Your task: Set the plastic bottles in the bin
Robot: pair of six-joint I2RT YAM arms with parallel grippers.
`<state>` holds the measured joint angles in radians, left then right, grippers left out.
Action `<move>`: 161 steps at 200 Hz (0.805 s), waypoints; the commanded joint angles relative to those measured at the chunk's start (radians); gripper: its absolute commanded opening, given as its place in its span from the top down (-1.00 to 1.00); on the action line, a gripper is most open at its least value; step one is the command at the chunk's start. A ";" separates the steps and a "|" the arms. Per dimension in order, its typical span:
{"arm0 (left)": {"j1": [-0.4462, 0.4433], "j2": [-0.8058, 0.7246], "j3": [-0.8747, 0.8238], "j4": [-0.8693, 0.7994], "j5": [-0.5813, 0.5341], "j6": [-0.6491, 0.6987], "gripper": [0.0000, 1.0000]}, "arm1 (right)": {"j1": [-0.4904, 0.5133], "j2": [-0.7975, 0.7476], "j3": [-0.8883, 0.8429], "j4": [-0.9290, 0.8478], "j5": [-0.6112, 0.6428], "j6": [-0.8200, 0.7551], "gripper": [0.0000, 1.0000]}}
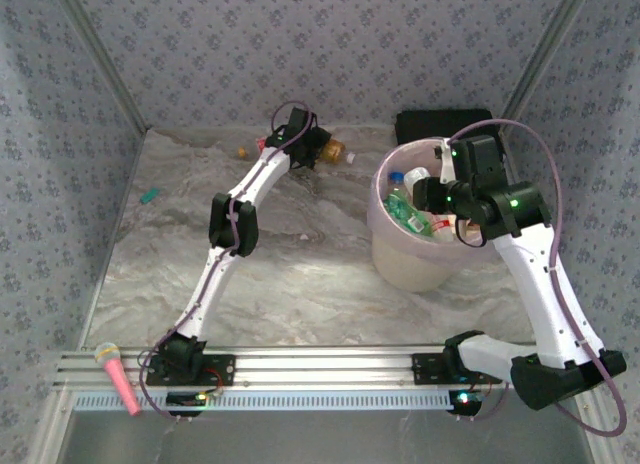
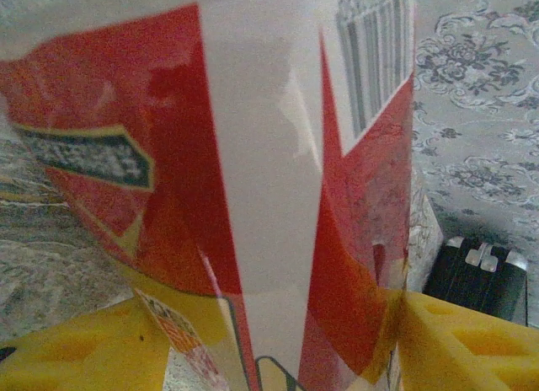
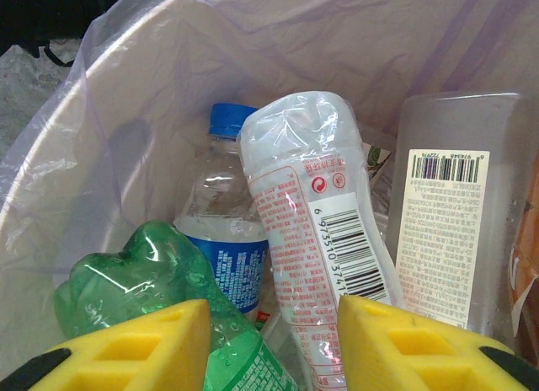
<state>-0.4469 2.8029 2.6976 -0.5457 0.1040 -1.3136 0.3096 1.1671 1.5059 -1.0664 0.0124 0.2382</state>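
Spreading between papered walls (image 1: 330, 44) on three sides, the table (image 1: 180, 284) wears a grey-white marbled cloth (image 1: 310, 274), with a metal rail (image 1: 320, 369) along its near edge. Far left of the bin (image 1: 390, 259), a pink microphone (image 1: 118, 376) lies across that rail, and a small teal scrap (image 1: 150, 195) sits by the left wall. Left of the bin and farther back, hard by the rear wall, the left tool (image 2: 286, 340) is clamped on a red-label bottle (image 2: 253, 155), yellow pads (image 2: 84, 349) against its sides. Open cloth stretches from the rail up to the bin. The bin stands nearer the right wall than the left, lined with a pink bag (image 3: 253, 45). The right tool (image 3: 274, 357) hangs over it, pads apart with nothing between them. Under it lie a green bottle (image 3: 160, 290), a blue-capped bottle (image 3: 223, 206) and a white bottle (image 3: 312, 222). Behind the bin rests a black case (image 1: 440, 122).
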 commanded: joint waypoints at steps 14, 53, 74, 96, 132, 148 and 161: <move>-0.006 -0.128 -0.163 -0.109 -0.012 0.095 -0.34 | -0.009 -0.017 0.002 -0.003 0.015 -0.019 0.09; -0.013 -0.416 -0.568 0.044 -0.029 0.179 -0.34 | -0.012 -0.017 0.003 -0.001 0.010 -0.021 0.09; -0.013 -0.574 -0.803 0.125 -0.029 0.235 -0.32 | -0.010 -0.017 0.005 -0.003 0.007 -0.022 0.09; -0.009 -0.710 -1.006 0.183 -0.002 0.297 -0.28 | -0.010 -0.020 0.004 0.003 -0.003 -0.022 0.09; 0.006 -0.885 -1.234 0.288 0.090 0.443 -0.14 | -0.011 -0.020 0.016 0.020 -0.041 -0.019 0.09; 0.013 -0.956 -1.304 0.351 0.170 0.544 -0.10 | -0.009 -0.017 0.037 0.032 -0.087 -0.019 0.09; 0.020 -1.006 -1.360 0.410 0.251 0.627 -0.07 | -0.005 -0.014 0.054 0.051 -0.144 -0.019 0.09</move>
<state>-0.4404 1.9076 1.4101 -0.2890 0.1989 -0.8856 0.3054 1.1648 1.5105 -1.0565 -0.0334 0.2302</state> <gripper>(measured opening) 0.571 0.454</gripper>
